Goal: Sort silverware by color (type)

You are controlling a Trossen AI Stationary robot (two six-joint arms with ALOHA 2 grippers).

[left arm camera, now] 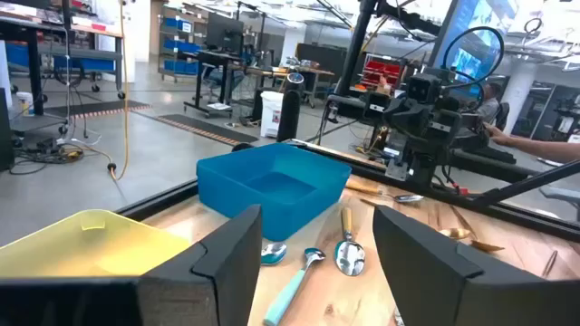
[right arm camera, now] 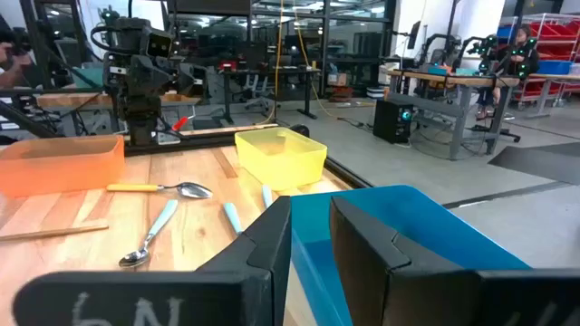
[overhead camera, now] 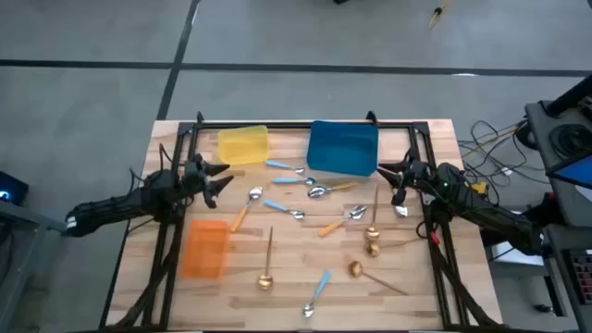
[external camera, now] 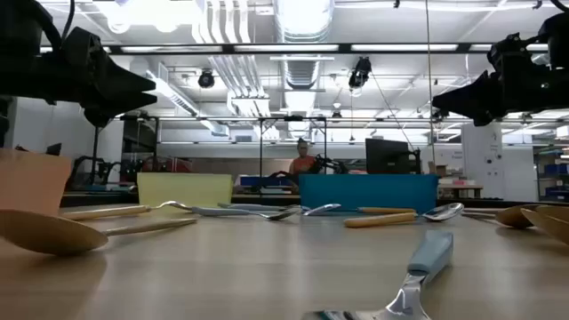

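Observation:
Several spoons lie flat and scattered on the wooden table [overhead camera: 296, 305]. Among them are blue-handled spoons [overhead camera: 319, 289], orange-handled spoons [overhead camera: 242, 215] and gold spoons [overhead camera: 266, 268]. My left gripper [overhead camera: 225, 178] hovers open above the table's left side, between the yellow tray [overhead camera: 243, 145] and the orange tray [overhead camera: 206, 248]. Nothing is between its fingers [left arm camera: 227, 263]. My right gripper [overhead camera: 388, 178] hovers above the right side, beside the blue tray [overhead camera: 343, 148]. Its fingers [right arm camera: 272, 244] stand a narrow gap apart, with nothing between them.
A black frame [overhead camera: 305, 122] runs along the table's edges. The yellow and blue trays stand along the far edge and the orange tray at the near left. Cables and equipment [overhead camera: 555, 139] sit off the right edge. A person [external camera: 305, 162] is far behind the table.

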